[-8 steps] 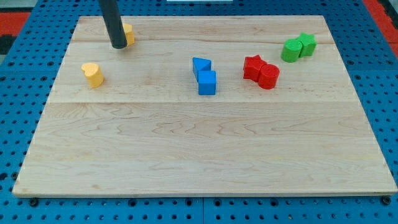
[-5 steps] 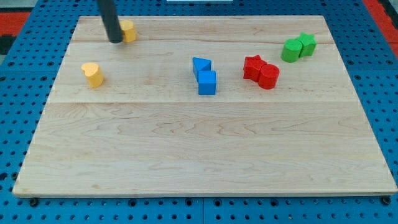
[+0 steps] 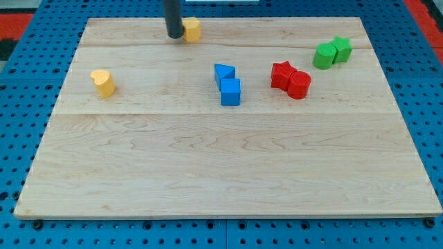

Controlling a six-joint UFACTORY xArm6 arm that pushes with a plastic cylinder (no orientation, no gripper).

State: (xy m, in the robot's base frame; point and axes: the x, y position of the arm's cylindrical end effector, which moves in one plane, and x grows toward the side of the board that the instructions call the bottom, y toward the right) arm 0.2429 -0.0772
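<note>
The near half of the wooden bench (image 3: pixel 208 180) carries only bare grain, bordered by the blue pegboard (image 3: pixel 21 138) that shows around its edges. Moving away from the near edge, a blue cube (image 3: pixel 230 92) sits near the middle of the bench, with a blue triangular block (image 3: pixel 223 72) touching it just behind. Toward the right edge at about the same depth, a red cylinder (image 3: pixel 300 85) touches a red star-shaped block (image 3: pixel 282 74) on its left. Toward the left edge a yellow block (image 3: pixel 103 81) with a rounded top stands well apart from the rest. Farther back, close to the far right corner, a green rounded block (image 3: pixel 323 56) touches a second green block (image 3: pixel 340 49), which looks faceted. At the far edge, left of centre, my tip (image 3: pixel 174 37) stands against the left side of a second yellow block (image 3: pixel 192 29), touching it or very nearly; that block's shape is partly hidden by the dark rod (image 3: pixel 172 15). The arm carries no gripper, so there is nothing to be apart or together.
</note>
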